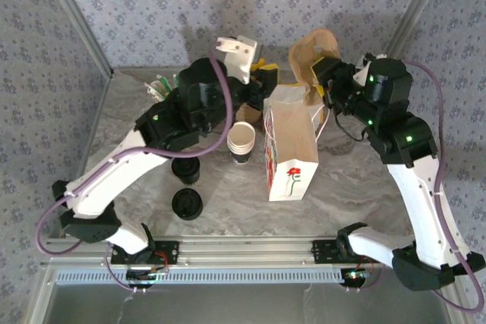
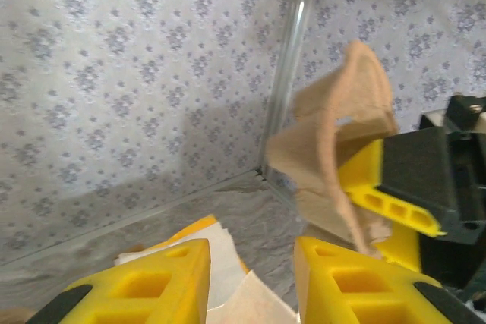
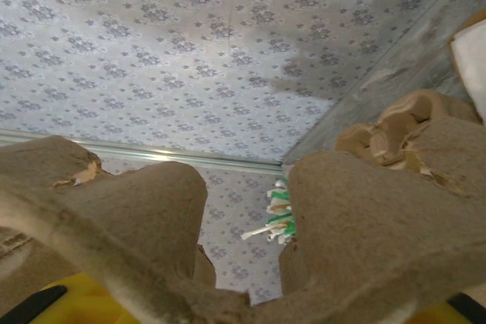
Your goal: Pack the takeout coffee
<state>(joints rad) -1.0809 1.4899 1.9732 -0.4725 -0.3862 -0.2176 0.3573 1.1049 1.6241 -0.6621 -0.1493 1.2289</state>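
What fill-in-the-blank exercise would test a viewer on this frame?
1. The brown cup carrier is clamped in the ____ arm's gripper.
2. The takeout coffee on the table has a ____ lid.
3. The white bag bears a printed red ____.

Missing words: right; black; flower.

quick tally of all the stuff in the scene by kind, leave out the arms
paper bag: 1
cardboard cup carrier: 2
lidded coffee cup: 1
stack of white cups: 1
loose black lid: 1
bunch of green and white sticks: 1
total: 7
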